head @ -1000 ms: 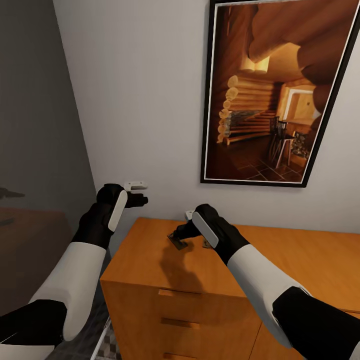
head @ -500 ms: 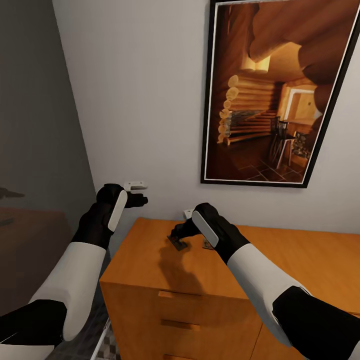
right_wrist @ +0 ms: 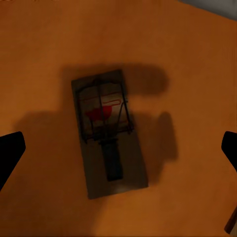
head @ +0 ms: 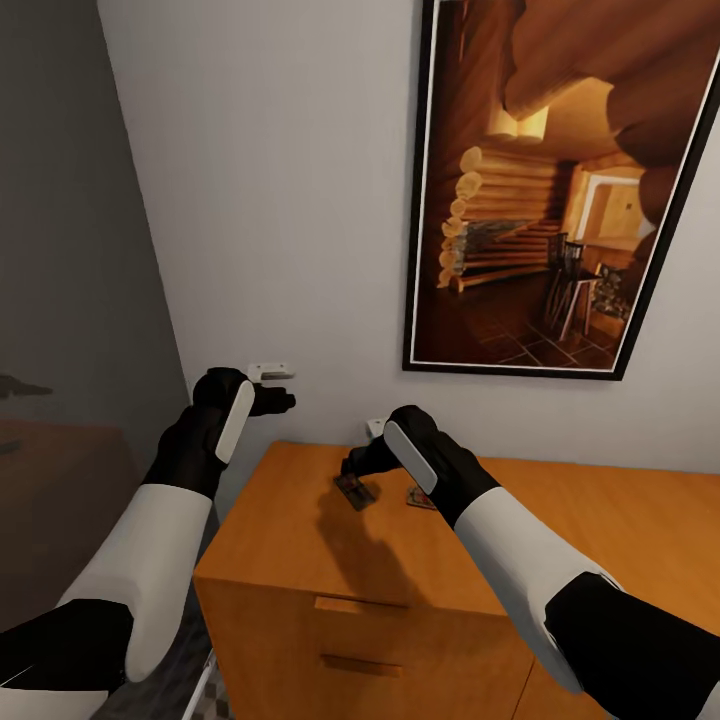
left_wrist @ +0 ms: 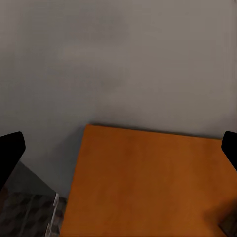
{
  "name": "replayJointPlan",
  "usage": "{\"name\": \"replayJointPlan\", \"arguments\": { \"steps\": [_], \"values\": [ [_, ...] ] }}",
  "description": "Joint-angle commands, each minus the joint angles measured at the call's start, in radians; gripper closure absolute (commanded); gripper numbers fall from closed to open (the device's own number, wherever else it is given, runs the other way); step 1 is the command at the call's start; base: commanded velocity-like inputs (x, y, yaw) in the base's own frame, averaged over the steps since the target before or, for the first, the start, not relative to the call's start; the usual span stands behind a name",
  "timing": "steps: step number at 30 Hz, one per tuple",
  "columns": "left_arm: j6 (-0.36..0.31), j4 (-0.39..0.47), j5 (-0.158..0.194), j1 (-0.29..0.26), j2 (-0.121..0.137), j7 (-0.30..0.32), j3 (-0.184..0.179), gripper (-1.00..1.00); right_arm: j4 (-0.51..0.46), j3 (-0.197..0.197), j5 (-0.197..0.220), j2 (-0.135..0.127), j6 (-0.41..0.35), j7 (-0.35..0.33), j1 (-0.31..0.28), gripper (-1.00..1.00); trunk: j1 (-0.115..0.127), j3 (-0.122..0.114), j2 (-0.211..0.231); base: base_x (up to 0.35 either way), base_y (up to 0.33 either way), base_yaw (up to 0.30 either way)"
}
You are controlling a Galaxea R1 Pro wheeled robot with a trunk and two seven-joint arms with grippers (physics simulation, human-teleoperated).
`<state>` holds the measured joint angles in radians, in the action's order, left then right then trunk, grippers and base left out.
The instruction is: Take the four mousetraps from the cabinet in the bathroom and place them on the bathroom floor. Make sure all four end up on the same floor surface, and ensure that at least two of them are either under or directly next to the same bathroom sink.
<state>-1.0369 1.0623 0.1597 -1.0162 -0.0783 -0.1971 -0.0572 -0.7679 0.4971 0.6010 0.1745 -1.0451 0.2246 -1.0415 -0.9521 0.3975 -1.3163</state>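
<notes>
Cabinet (head: 300, 530) is your landmark in the head view: orange-brown wood, two drawer fronts with slim bar handles on its front face. One mousetrap (head: 354, 491) lies flat on the cabinet top near the back edge, and a second mousetrap (head: 421, 497) lies just beside it, partly hidden behind your right arm. Your right gripper (head: 352, 467) hangs just above the first mousetrap, not touching it as far as you can see; from this angle you cannot tell how wide its fingers stand. Your left gripper (head: 283, 400) is held off the cabinet's left end, up in front of the white wall; its spread is not readable here either. A framed picture (head: 560, 190) of a log interior hangs on the wall above the cabinet. A strip of patterned bathroom floor (head: 195, 690) shows at the foot of the cabinet's left side.

Left wrist view: you look down on the cabinet's top (left_wrist: 148, 182) and its corner against the grey wall. Dark fingertips (left_wrist: 10, 153) sit at both outer edges of the picture, so the left claw is released, nothing in it.

Right wrist view: the mousetrap (right_wrist: 107, 133) lies flat on the cabinet top, centred between the fingertips (right_wrist: 9, 153), which stand far apart at the picture's edges. Right claw released, clear of the trap. Wire parts and a red patch show on the trap's face.
</notes>
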Motion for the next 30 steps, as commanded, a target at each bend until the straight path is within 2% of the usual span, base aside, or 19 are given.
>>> {"name": "replayJointPlan", "arguments": {
  "steps": [1, 30],
  "values": [
    [-0.003, 0.001, 0.011, -0.001, 0.000, -0.010, -0.001, -1.00, -0.001, 0.001, 0.010, 0.000, -0.002, 0.010, -0.001, -1.00, 0.000, 0.001, -0.001, 0.012, 0.000, 0.000],
    [-0.003, -0.001, 0.013, -0.001, -0.003, -0.010, -0.001, -1.00, 0.057, 0.004, 0.011, 0.000, -0.002, 0.010, -0.001, -1.00, 0.000, 0.001, -0.001, 0.002, 0.000, 0.000]
  ]
}}
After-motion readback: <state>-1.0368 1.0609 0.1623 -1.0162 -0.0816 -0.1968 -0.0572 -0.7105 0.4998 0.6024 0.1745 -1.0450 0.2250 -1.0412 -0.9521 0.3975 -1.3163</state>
